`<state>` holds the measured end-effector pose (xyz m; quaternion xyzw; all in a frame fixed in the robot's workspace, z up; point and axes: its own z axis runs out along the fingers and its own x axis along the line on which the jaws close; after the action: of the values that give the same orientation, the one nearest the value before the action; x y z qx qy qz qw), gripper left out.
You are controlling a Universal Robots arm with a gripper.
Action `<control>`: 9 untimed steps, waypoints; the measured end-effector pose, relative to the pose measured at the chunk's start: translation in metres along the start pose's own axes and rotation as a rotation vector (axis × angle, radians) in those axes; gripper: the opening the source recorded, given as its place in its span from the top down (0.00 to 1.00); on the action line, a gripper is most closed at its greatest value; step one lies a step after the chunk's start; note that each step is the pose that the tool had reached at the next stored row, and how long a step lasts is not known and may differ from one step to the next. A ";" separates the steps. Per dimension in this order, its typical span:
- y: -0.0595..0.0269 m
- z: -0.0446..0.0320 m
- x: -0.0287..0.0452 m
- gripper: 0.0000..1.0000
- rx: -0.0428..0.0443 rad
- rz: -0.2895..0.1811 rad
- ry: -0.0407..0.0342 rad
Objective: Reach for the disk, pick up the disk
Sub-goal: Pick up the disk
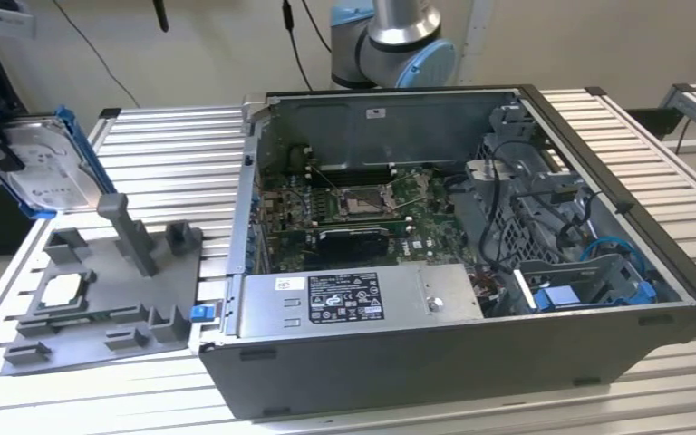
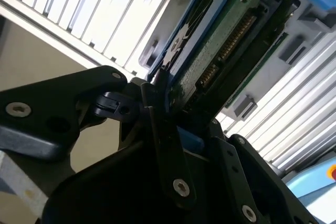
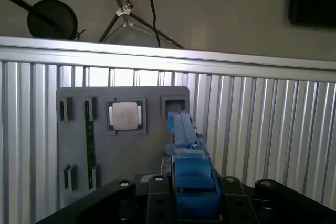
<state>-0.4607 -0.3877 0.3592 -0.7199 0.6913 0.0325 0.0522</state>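
Hanging disk (image 1: pixel 48 170), long axis seemingly upright

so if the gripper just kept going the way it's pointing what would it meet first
Probably the gray fixture tray: the gripper is shut on the disk, whose blue-framed edge leads, aimed at the empty slot beside the CPU chip in the first wrist view. Depth is hard to judge.

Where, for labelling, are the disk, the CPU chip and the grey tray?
disk (image 1: pixel 48 168), exterior view, silver face.
CPU chip (image 3: pixel 125 115), first wrist view, lid centre.
grey tray (image 3: pixel 126 153), first wrist view, bare floor.
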 end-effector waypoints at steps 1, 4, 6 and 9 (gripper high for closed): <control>0.0000 -0.0007 0.0000 1.00 0.0009 0.000 -0.0001; -0.0001 -0.0037 -0.0004 1.00 0.0015 0.000 0.0001; -0.0001 -0.0059 -0.0006 1.00 0.0016 0.000 0.0001; -0.0001 -0.0084 -0.0007 1.00 0.0018 0.002 -0.0011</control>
<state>-0.4608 -0.3880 0.3677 -0.7193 0.6919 0.0323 0.0532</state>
